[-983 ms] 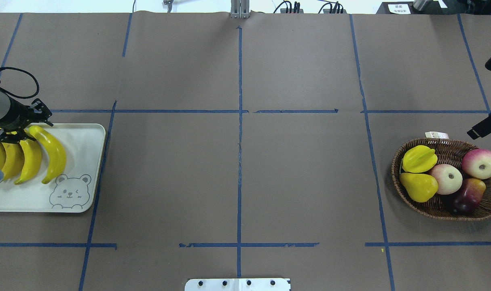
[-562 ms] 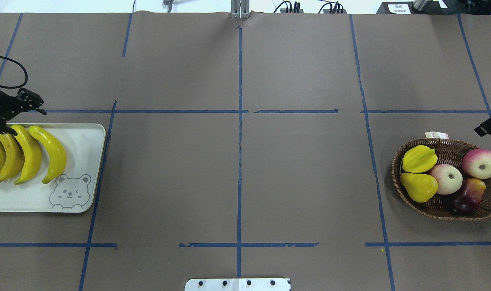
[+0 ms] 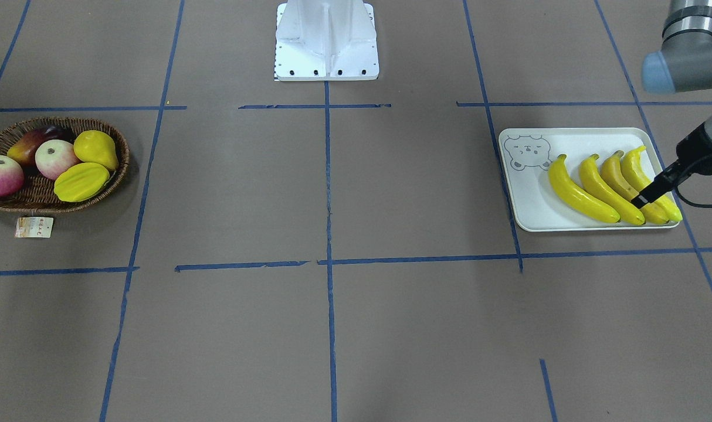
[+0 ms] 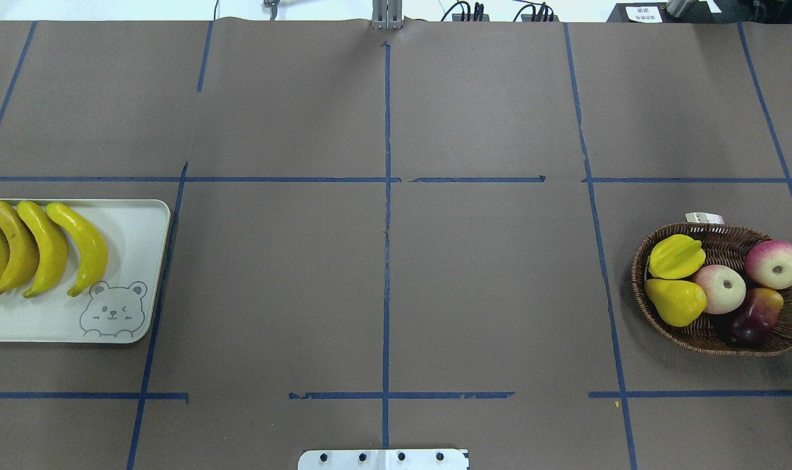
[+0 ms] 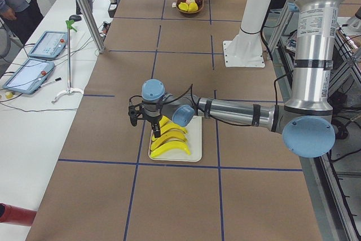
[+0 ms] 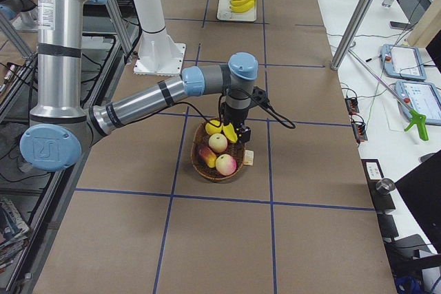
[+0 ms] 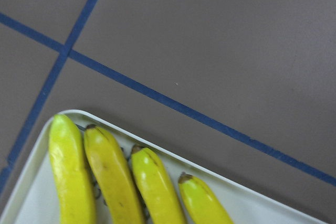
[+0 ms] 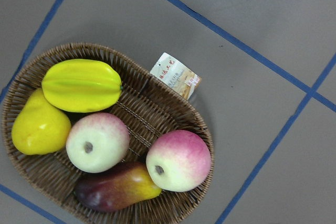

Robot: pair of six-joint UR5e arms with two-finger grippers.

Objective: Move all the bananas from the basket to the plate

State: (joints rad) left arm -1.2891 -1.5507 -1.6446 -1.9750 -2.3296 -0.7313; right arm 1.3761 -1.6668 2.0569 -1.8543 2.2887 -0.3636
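Bananas (image 4: 51,251), four abreast on the plate (image 4: 135,248) at 9 o'clock on the tabletop (image 4: 487,281), left claw (image 3: 638,202) hovering over them, right claw (image 6: 240,134) over the basket (image 4: 702,339) at 3 o'clock; both claws open and empty.

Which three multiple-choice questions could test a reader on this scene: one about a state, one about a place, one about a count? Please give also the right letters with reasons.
1. The basket is:
A) holding other fruit but no bananas
B) upside down
C) empty

2. The bananas lie:
A) in the basket
B) on the plate
C) under the basket

3. How many bananas are there?
A) two
B) six
C) four

Answers:
1 A: the basket stands upright with only round and stubby fruit inside.
2 B: all bananas lie side by side on the plate.
3 C: the front-facing view shows four.
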